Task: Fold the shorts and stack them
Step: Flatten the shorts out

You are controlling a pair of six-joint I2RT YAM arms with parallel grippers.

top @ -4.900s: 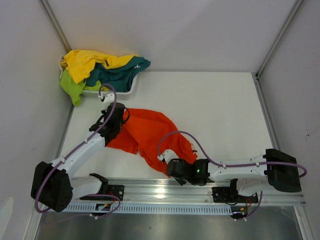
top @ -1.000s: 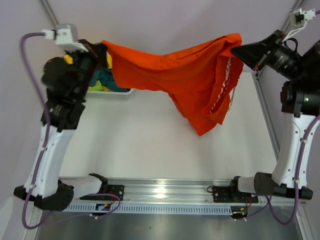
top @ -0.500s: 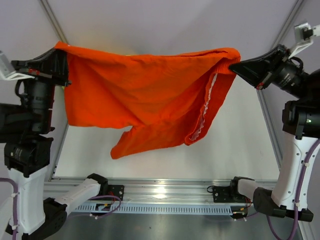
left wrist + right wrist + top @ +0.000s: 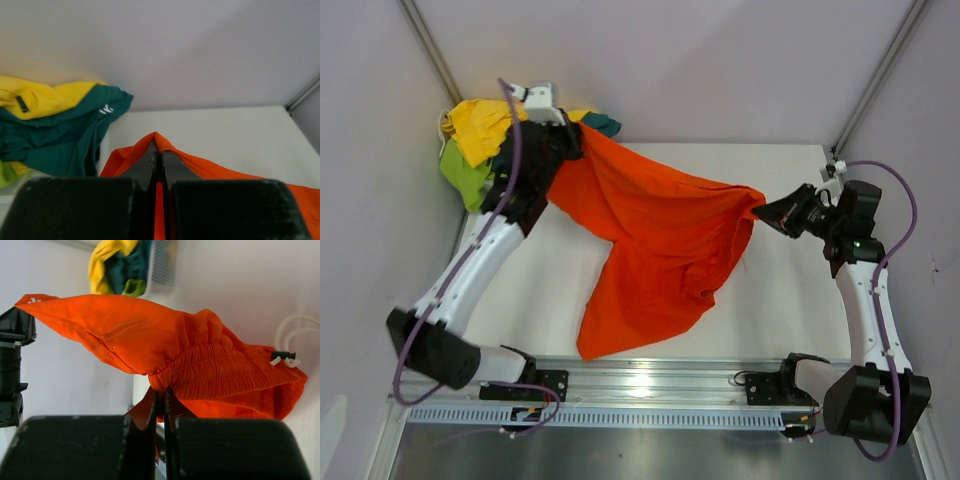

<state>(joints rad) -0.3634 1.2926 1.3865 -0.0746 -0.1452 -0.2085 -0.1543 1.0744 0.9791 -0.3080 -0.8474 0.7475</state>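
The orange shorts [image 4: 655,245] hang stretched between both arms over the white table, one leg trailing down to the front edge. My left gripper [image 4: 578,140] is shut on their far-left corner, and orange cloth [image 4: 200,167] bulges round its tips [image 4: 158,150]. My right gripper [image 4: 762,210] is shut on the gathered waistband [image 4: 215,370] at the right, and the white drawstring [image 4: 290,340] shows beside it. Yellow shorts [image 4: 485,125], lime-green shorts [image 4: 465,175] and teal shorts [image 4: 602,124] lie heaped at the back left.
The white basket [image 4: 162,262] holding the heap stands in the back-left corner against the wall. Grey walls close in the table on three sides. The metal rail [image 4: 650,385] with both arm bases runs along the near edge.
Both arms have come down from high up. The shorts, held spread in the air before, now sag lower towards the table, with the left corner carried to the back left near the basket.
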